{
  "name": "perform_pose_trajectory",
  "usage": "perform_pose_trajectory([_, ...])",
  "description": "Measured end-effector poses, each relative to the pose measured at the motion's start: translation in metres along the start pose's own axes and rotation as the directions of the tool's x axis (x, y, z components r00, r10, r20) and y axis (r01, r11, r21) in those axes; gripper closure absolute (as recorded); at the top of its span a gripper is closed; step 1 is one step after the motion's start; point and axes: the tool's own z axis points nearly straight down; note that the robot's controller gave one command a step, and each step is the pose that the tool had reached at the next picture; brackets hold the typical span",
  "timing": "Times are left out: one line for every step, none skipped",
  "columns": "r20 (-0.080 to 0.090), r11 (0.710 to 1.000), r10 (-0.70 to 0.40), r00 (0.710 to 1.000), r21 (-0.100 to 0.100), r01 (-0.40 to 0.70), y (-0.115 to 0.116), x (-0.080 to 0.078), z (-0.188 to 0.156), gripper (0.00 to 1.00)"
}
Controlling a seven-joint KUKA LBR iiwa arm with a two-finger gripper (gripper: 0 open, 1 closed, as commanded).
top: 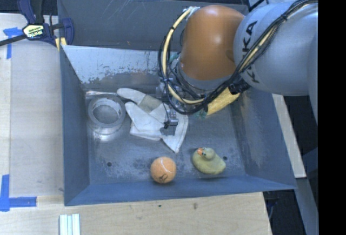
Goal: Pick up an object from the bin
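Note:
My gripper (170, 123) hangs low in the middle of the bin, right over a crumpled white cloth (145, 118). Its dark tip touches or nearly touches the cloth's right part. A clear plastic tape roll (106, 113) lies to the left of the cloth. A yellow banana-like thing (223, 102) pokes out from under the arm's orange cover at the right.
An orange ball (163, 169) and a yellow-green rubber duck (208, 162) lie near the bin's front wall. The arm and its orange cover hang over the bin's back right part.

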Motion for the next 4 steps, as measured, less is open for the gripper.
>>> perform_pose_trajectory([0.008, 1.000, 0.002, 1.000, -0.001, -0.002, 0.000, -0.002, -0.005, 0.00])
perform_pose_trajectory([0.012, 1.000, -0.014, 1.000, -0.002, 0.014, -0.034, -0.006, 0.049, 0.00])
perform_pose_trajectory([0.008, 0.998, 0.063, 0.998, -0.001, -0.063, -0.053, -0.017, 0.086, 0.00])
perform_pose_trajectory([0.014, 0.988, -0.151, 0.988, 0.001, 0.151, -0.064, -0.012, 0.105, 1.00])
